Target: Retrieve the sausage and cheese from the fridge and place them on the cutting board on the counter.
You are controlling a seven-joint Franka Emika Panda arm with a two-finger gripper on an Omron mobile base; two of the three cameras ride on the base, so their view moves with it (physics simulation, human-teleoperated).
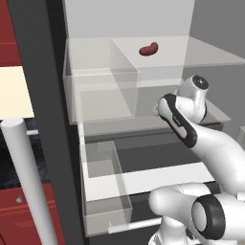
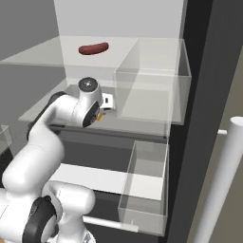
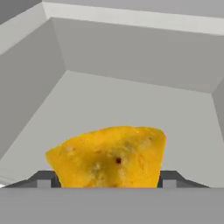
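Note:
The yellow-orange cheese (image 3: 109,157) wedge is held above the pale fridge shelf, low in the hand view. My gripper (image 3: 109,178) is shut on it, with a dark fingertip (image 3: 43,178) against each side. From the right base camera, the gripper (image 2: 107,107) reaches into the middle shelf, and a sliver of the cheese (image 2: 99,116) shows under the hand. The dark red sausage (image 1: 149,49) (image 2: 93,48) lies alone on the clear shelf above, apart from the arm. The cutting board is out of view.
The fridge (image 1: 33,72) stands open. A clear bin (image 1: 103,95) (image 2: 149,92) sits on the open door, beside the hand. A lower clear bin (image 1: 105,186) (image 2: 144,190) juts forward. White bar handle (image 1: 26,182) (image 2: 223,180) crosses the foreground. Black counter (image 1: 19,162) and red cabinets lie left.

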